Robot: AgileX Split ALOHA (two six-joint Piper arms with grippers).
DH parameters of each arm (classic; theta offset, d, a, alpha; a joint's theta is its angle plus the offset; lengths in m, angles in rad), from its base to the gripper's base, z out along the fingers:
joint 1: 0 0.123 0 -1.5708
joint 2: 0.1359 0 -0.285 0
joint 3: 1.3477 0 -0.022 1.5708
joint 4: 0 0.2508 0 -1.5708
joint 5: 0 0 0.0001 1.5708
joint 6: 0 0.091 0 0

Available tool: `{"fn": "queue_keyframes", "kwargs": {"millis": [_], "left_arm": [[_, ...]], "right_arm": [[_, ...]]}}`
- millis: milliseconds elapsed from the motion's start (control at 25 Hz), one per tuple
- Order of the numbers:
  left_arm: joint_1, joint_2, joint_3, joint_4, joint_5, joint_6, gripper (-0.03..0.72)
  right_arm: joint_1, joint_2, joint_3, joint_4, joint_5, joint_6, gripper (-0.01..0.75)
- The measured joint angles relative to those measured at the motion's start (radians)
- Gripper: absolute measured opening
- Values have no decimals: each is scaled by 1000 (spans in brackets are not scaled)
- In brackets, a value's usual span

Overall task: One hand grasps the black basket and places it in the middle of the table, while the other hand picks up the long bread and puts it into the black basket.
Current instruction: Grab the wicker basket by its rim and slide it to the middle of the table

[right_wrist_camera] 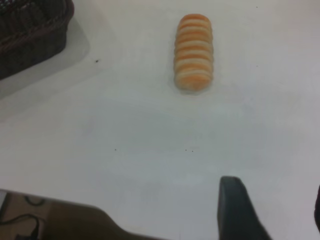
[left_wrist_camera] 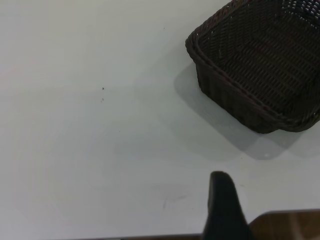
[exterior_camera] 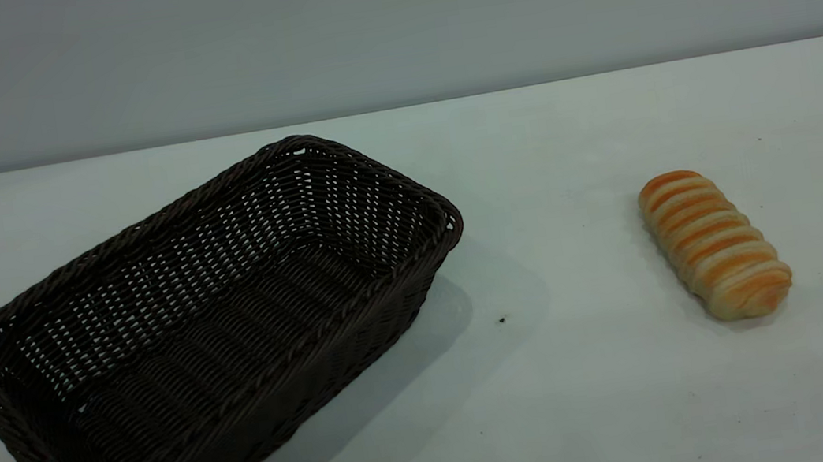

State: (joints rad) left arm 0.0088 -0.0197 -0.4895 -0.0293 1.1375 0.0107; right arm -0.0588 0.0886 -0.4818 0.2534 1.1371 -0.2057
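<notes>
The black basket [exterior_camera: 210, 329] stands empty on the left part of the white table [exterior_camera: 577, 400], set at an angle. The long bread [exterior_camera: 714, 243] lies ridged side up on the right part of the table, well apart from the basket. Neither gripper shows in the exterior view. In the left wrist view, my left gripper [left_wrist_camera: 272, 217] shows one dark finger [left_wrist_camera: 223, 207] with no partner near it, well short of the basket [left_wrist_camera: 260, 60]. My right gripper [right_wrist_camera: 277, 215] hangs open and empty over bare table, short of the bread [right_wrist_camera: 193, 52].
A grey wall runs behind the table's far edge. A small dark speck [exterior_camera: 502, 320] lies between basket and bread. The table's near edge [right_wrist_camera: 75, 207] shows in both wrist views, with cables below it in the right wrist view.
</notes>
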Motion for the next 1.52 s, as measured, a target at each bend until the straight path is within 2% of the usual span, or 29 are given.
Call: {"fn": "queue_keyframes", "kwargs": {"millis": [1520], "left_arm": [[0, 0, 0, 0, 0, 0, 529]], "right_arm": [[0, 0, 0, 0, 0, 0, 356]]}}
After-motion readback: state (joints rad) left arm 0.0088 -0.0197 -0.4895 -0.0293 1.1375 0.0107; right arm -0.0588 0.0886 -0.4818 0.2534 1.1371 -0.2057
